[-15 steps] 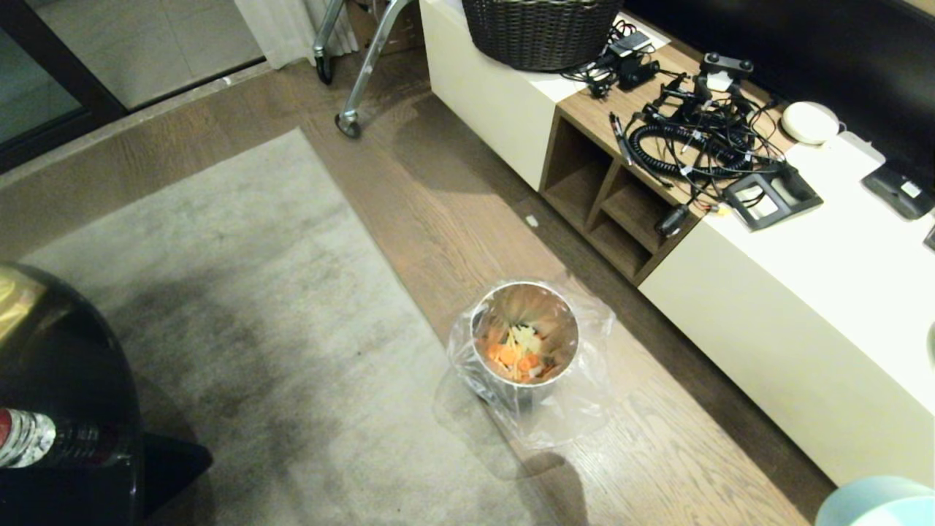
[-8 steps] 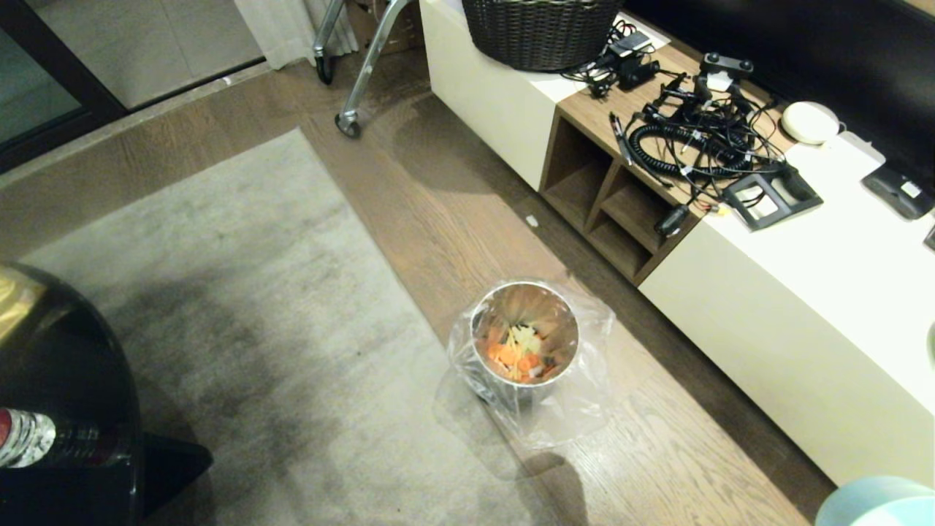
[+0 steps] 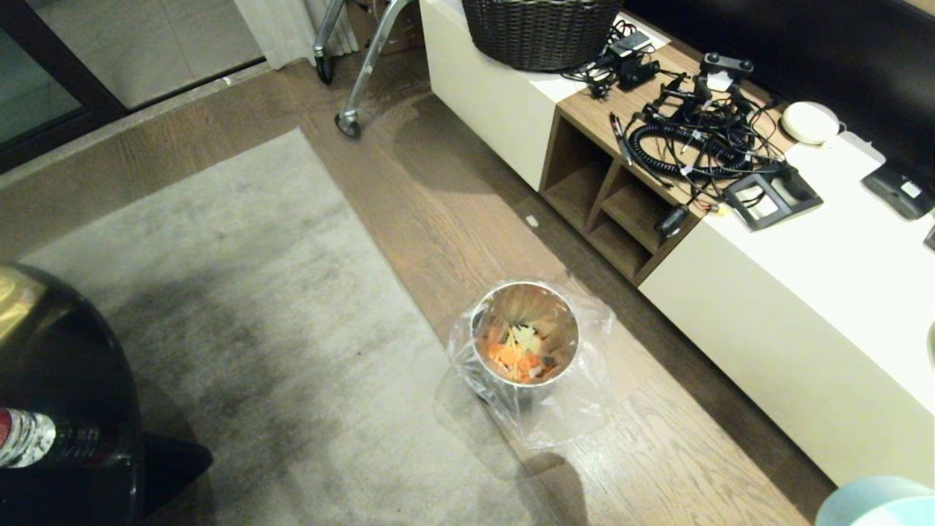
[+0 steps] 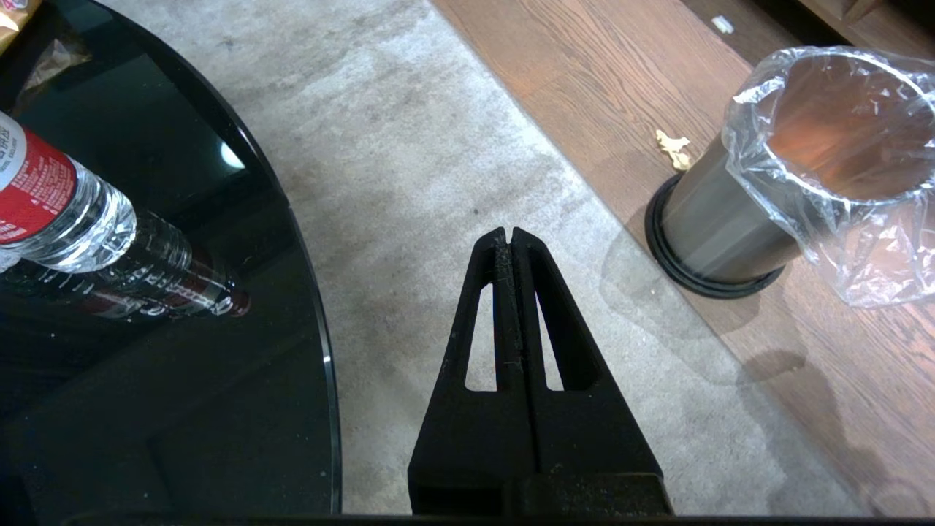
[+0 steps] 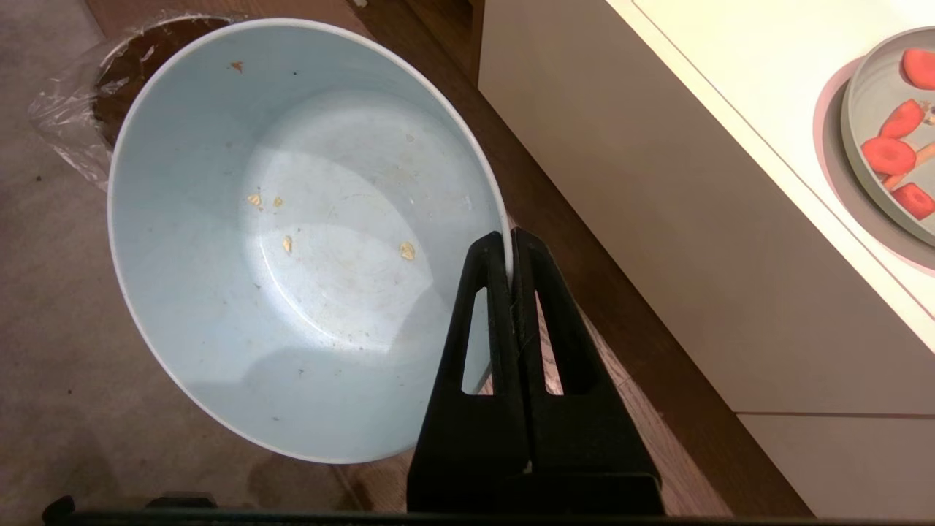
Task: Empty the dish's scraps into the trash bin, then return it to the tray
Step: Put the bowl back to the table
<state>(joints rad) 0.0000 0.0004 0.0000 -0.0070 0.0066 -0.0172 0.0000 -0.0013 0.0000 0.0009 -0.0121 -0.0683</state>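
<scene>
The pale-blue dish [image 5: 292, 241] hangs tilted over the wooden floor, with my right gripper [image 5: 509, 237] shut on its rim; only a few tiny yellow crumbs stick inside. An edge of the dish [image 3: 876, 502] shows at the head view's bottom right corner. The shiny metal trash bin [image 3: 524, 337] with its clear bag stands on the floor, and orange, yellow and whitish scraps [image 3: 520, 354] lie in it. My left gripper [image 4: 509, 235] is shut and empty above the grey rug, beside the trash bin [image 4: 730, 219]. The tray is out of view.
A black glass table [image 4: 146, 351] with a water bottle [image 4: 51, 212] is at the left. A white and wood cabinet [image 3: 767, 307] with cables, a wicker basket [image 3: 540, 29] and a plate of red slices [image 5: 895, 146] runs along the right. A yellow scrap [image 4: 673, 146] lies on the floor.
</scene>
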